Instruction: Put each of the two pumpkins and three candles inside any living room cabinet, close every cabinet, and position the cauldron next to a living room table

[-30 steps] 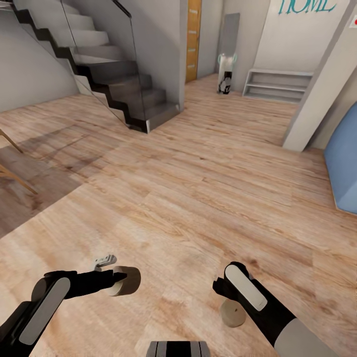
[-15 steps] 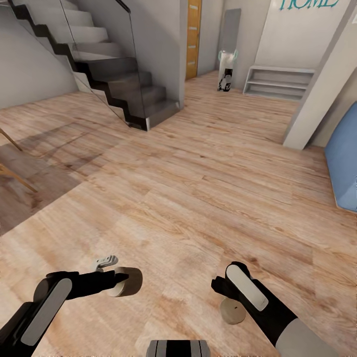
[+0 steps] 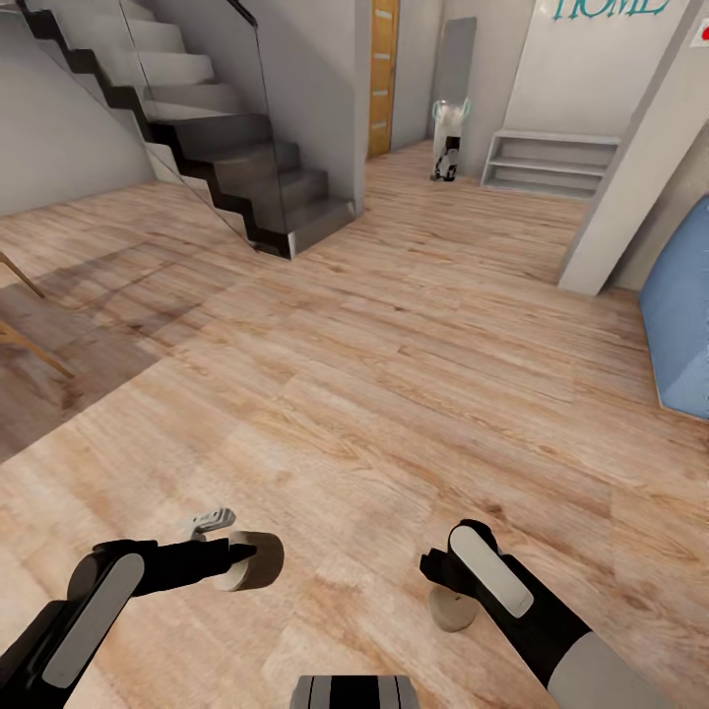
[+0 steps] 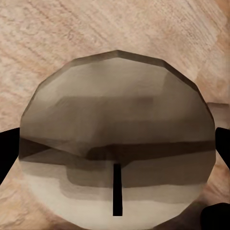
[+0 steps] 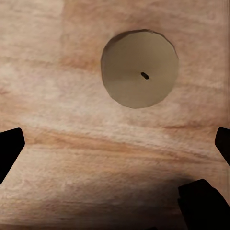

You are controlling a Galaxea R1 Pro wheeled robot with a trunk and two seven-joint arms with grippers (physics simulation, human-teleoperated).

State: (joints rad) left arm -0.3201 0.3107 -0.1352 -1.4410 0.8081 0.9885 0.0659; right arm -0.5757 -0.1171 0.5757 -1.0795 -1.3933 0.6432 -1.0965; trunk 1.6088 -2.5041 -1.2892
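A stubby pale grey-white candle [image 3: 248, 560] with a rounded top sits in the left end effector [image 3: 236, 561], lying on its side out at the robot's eleven o'clock, low over the floor. In the left wrist view the same candle [image 4: 117, 155] looms large, its short dark wick pointing toward the bottom of the view, and the black fingertips [image 4: 8, 151] press against it on either side, so that end effector is pinching the candle.

A second pale candle [image 3: 451, 610] stands upright on the pale wood plank floor [image 3: 394, 374] at about one o'clock, partly tucked under the right arm's wrist. The right wrist view looks straight down on that candle [image 5: 140, 68], a round top with a small dark wick dot, resting on bare planks. The right end effector [image 5: 115, 143] hangs above it with its black fingertips [image 5: 9, 146] spread wide apart and well clear of the candle, gripping nothing.

Farther off, at eleven o'clock, a dark grey staircase [image 3: 226, 148] with a glass side panel climbs away. At twelve o'clock there is an orange-brown wooden door [image 3: 384, 79], and just past it a low grey open shelf unit [image 3: 551, 162] against a white wall. At one to two o'clock a light blue rounded piece of furniture [image 3: 684, 325] shows at the edge, beside a slanted white pillar [image 3: 630, 167]
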